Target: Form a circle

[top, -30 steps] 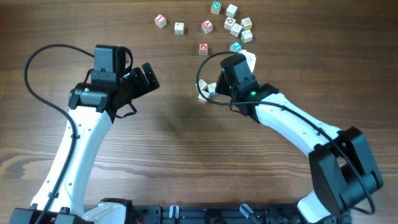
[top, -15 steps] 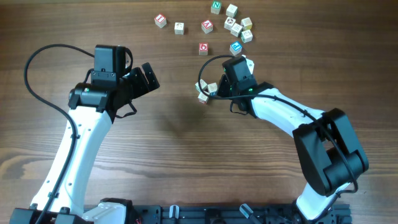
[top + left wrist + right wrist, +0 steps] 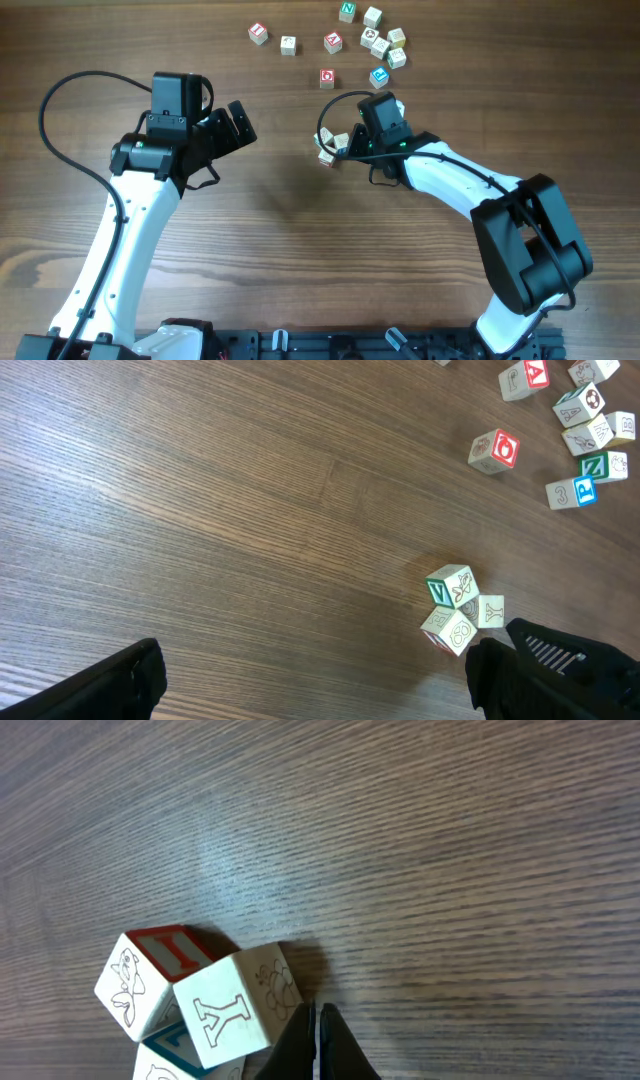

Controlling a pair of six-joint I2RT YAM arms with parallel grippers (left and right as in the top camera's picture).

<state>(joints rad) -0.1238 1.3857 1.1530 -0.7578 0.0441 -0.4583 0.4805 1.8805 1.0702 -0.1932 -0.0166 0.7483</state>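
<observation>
now pinched shut on nothing, the right gripper (image 3: 316, 1020) sits just beside the y-faced cube (image 3: 232, 1010), perhaps touching it, low in the wrist view. its arm has folded inward since a second ago, then settled. the circle (image 3: 331, 147), three touching cubes, lies mid-frame overhead, seemingly unmoved, so the nudge looks finished. the left gripper (image 3: 240, 122) hangs wide open, well to the left. loose cubes (image 3: 372, 42) wait along the top.
</observation>
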